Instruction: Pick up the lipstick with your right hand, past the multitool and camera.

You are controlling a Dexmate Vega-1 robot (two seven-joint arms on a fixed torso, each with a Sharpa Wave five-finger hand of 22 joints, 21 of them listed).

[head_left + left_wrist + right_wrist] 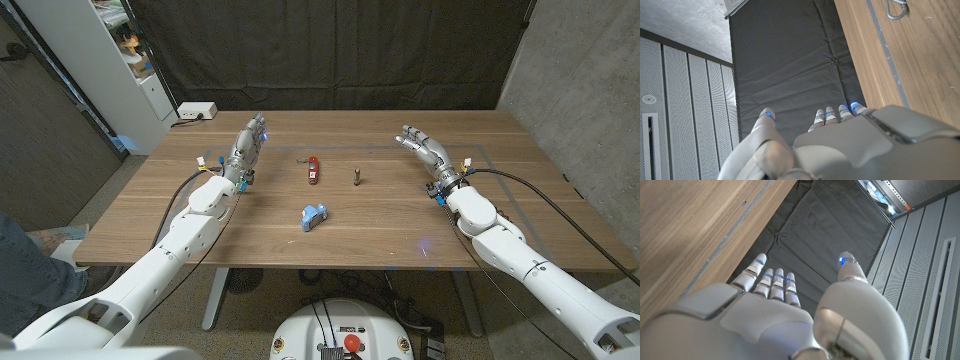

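The lipstick (356, 177) is a small dark tube standing on the wooden table (400, 240), just right of centre. To its left lies the red multitool (313, 169). The small blue camera (313, 215) sits nearer the front edge. My right hand (425, 150) hovers to the right of the lipstick, well apart from it, fingers spread and holding nothing. In the right wrist view the same hand (790, 315) is held above the table. My left hand (248, 145) is raised at the left of the multitool, fingers stretched and empty, as the left wrist view (840, 145) also shows.
A white power strip (196, 112) lies at the table's back left corner. A metal clip (896, 9) rests on the wood near the left hand. A dark curtain (330, 50) hangs behind the table. A person's leg in jeans (20, 265) is at the left edge.
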